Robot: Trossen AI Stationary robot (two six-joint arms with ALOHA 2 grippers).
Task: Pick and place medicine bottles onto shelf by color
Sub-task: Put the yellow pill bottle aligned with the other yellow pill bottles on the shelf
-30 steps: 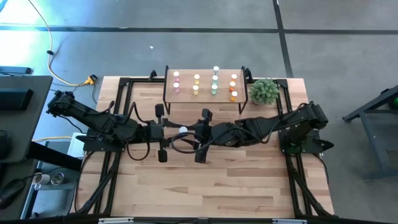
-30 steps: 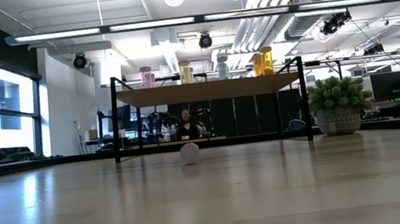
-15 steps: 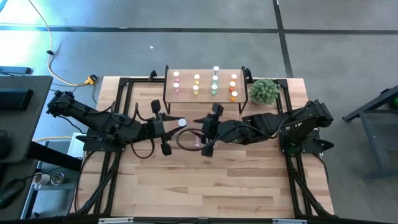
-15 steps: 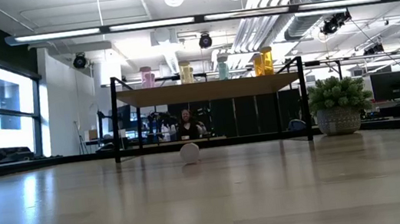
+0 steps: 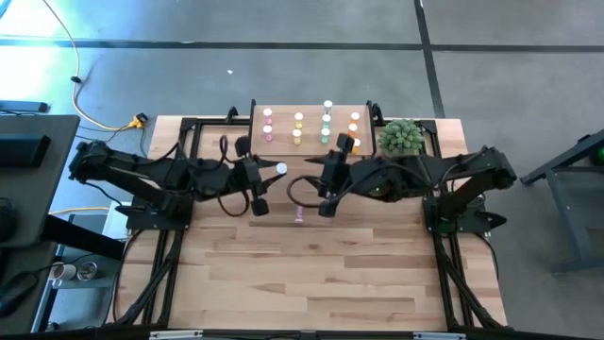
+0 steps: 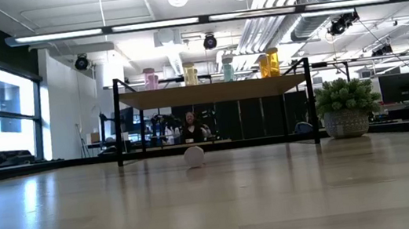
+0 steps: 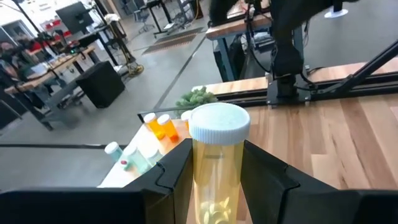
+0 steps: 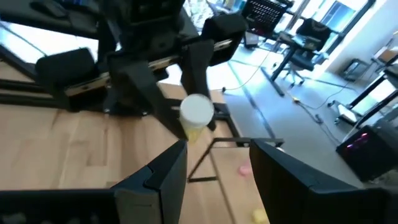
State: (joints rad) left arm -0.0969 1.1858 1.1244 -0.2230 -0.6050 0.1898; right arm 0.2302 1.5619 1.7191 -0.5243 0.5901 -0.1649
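My left gripper (image 5: 274,172) is shut on a yellow medicine bottle (image 7: 214,165) with a white cap (image 5: 280,169), held in the air just in front of the shelf (image 5: 311,142). The shelf carries rows of pink, yellow, green and orange bottles (image 5: 326,127). My right gripper (image 5: 319,178) hovers open and empty a short way right of the yellow bottle, facing it. A pink bottle (image 5: 299,215) lies on its side on the table below the two grippers, its white cap (image 6: 194,155) toward the near edge. My left gripper pinches the yellow bottle's body (image 7: 198,180) between its two fingers, on opposite sides just below the cap. The fingers come nearly level from the table's left. The bottle stands upright in the hold, cap up, lifted clear of the table.
A small potted plant (image 5: 400,139) stands at the shelf's right end. Black frame rails (image 5: 189,142) run along the table's edges. The near half of the tabletop (image 5: 311,274) is bare wood.
My left gripper has carried the yellow bottle toward the far edge, closer to the shelf, keeping it upright. My right gripper has risen and gone toward the far right. With the arms moved away, the lying pink bottle now shows; it has not moved.
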